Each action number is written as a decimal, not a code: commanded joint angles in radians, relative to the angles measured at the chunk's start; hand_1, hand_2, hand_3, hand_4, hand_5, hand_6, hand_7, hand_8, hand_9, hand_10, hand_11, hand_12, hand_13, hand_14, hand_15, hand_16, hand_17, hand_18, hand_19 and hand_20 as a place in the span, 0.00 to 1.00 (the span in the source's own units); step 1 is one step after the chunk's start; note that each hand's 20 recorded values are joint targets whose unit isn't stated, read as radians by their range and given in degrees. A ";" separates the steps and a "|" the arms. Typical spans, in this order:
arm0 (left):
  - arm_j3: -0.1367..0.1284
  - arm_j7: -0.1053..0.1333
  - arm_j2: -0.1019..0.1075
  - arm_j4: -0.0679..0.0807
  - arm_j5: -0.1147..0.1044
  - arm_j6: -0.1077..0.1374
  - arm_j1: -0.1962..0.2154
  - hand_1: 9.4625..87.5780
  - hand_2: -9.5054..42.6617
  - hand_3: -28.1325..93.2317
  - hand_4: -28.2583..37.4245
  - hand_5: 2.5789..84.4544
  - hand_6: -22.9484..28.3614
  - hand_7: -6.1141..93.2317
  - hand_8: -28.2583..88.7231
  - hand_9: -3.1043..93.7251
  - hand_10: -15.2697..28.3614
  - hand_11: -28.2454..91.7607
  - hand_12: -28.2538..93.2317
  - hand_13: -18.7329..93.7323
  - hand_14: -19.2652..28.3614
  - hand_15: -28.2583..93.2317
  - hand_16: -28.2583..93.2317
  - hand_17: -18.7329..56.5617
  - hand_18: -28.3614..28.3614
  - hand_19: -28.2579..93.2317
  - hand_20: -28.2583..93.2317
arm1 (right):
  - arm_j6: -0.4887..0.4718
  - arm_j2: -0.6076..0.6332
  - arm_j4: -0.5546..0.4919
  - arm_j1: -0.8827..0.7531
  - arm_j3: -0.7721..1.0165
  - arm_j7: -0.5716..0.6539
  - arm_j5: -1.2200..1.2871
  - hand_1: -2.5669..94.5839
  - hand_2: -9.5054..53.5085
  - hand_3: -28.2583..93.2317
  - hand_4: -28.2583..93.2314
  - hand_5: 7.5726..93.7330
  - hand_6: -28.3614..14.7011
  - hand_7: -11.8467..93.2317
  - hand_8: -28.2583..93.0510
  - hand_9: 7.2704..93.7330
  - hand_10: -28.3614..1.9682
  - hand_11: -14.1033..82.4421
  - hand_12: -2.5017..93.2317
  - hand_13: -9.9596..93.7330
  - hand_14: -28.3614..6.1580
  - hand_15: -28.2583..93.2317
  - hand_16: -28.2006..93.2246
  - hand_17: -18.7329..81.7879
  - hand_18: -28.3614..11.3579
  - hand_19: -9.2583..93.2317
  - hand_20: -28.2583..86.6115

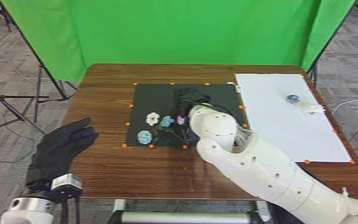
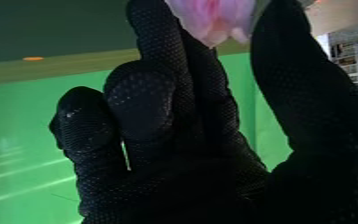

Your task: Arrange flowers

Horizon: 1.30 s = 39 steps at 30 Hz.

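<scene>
Over the black mat (image 1: 162, 90), my right hand (image 1: 191, 97) is at the end of the bent right arm, its glove dark against the mat. A pink flower (image 1: 181, 120) is close beside it. In the right wrist view, my right hand (image 2: 180, 145) has its thumb and fingers pinching the pink flower (image 2: 213, 19) at their tips. A white flower (image 1: 152, 118), a light blue flower (image 1: 167, 121) and a speckled blue flower (image 1: 144, 137) lie on the mat's left part, with green stems. My left hand (image 1: 62, 147) is open at the table's left edge.
A white sheet (image 1: 286, 132) covers the table's right side, with a small blue item (image 1: 293, 98) and a white flower-like piece (image 1: 313, 108) on it. Orange dots mark the mat's border. A green backdrop (image 1: 175, 32) stands behind the brown table (image 1: 104, 175).
</scene>
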 commanded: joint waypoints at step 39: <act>0.051 0.123 0.035 -0.018 -0.047 0.059 0.089 0.22 0.28 0.91 0.12 0.51 0.70 0.27 0.15 0.43 0.86 0.57 0.32 0.39 0.99 0.77 0.11 0.12 0.89 0.73 0.29 | -0.113 0.556 0.009 -0.117 0.392 -0.070 0.077 0.34 0.05 0.91 0.00 0.49 0.51 0.26 0.15 0.53 0.35 0.32 0.20 0.73 0.59 0.90 0.37 0.64 0.29 1.00 0.52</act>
